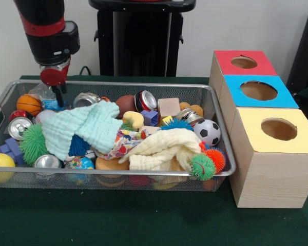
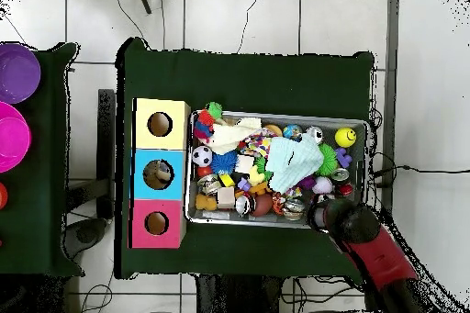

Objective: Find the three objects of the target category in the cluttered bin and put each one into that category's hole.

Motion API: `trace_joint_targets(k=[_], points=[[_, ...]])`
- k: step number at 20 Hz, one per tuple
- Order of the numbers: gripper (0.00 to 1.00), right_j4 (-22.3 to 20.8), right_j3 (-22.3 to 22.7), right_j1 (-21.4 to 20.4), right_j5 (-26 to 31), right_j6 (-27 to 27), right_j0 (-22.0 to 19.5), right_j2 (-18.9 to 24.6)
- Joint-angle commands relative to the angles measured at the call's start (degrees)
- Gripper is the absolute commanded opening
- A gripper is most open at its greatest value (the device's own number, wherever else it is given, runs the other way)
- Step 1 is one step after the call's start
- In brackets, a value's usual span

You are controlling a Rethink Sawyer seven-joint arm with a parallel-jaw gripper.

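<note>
The wire mesh bin (image 1: 143,84) sits on the green table, full of mixed things. They include an orange basketball (image 1: 29,104), a soccer ball (image 1: 209,131), a brown football (image 1: 126,104), several cans, spiky balls, a mint cloth (image 1: 82,128) and a cream cloth (image 1: 164,148). My gripper (image 1: 57,97) reaches down into the bin's far left corner, beside the basketball and a clear plastic item. In the overhead view the bin (image 2: 275,114) lies mid-table, with the gripper (image 2: 321,213) at its lower right corner.
Three wooden boxes stand right of the bin, each with a hole: red top (image 1: 245,62), blue top (image 1: 258,90), yellow top (image 1: 278,129). In the overhead view something lies in the blue box's hole (image 2: 158,173). The pedestal (image 1: 141,38) stands behind. Purple bowls (image 2: 16,71) sit far left.
</note>
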Motion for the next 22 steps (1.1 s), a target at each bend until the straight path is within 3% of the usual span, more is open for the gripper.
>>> trace_joint_targets(k=[1, 6, 11, 22], points=[[1.00, 1.8, -2.9, 3.0, -6.8, 10.0, 1.6, -0.2], [1.00, 1.4, -4.0, 3.4, -8.9, 8.3, 0.5, -0.5], [1.00, 1.4, -6.7, 4.4, -7.3, 6.8, -0.2, -1.5], [1.00, 2.5, -9.0, 7.7, -4.0, 7.9, 2.2, -4.5]])
